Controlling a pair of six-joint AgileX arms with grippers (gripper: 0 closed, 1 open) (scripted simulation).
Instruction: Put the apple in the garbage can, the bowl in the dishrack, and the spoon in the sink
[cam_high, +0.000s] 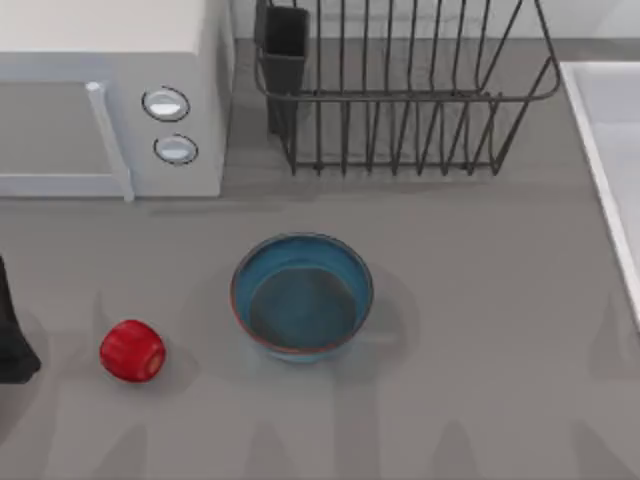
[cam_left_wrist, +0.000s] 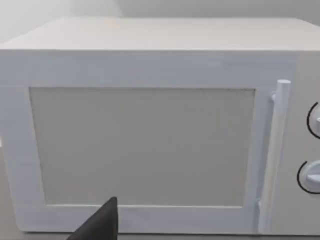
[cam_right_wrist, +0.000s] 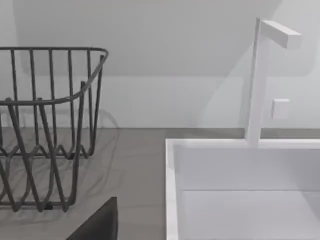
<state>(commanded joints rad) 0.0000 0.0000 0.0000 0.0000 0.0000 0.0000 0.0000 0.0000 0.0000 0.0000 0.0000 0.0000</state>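
Two arms sit back from the things, and all the task's things lie untouched on the grey worktop.

At the far left edge of the top view a dark shape of the left arm shows beside the apple. One black fingertip of the left hand juts into the left wrist view; whether its fingers are apart or together I cannot tell. That view faces the white microwave, with its door, upright bar handle and two round knobs.

In the top view the microwave stands at the back left. In front of it, near the left front of the worktop, lies the apple, red and glossy, well apart from the bowl. The bowl stands upright near the middle, blue with a reddish-brown rim, nothing in it.

Behind the bowl, at the back, stands the dishrack, dark wire with a black cutlery cup at its left corner. At the right edge lies the sink, pale with a raised straight rim.

One black fingertip of the right hand shows in the right wrist view, its state likewise impossible to tell; beyond it are the dishrack, the sink and a white faucet.
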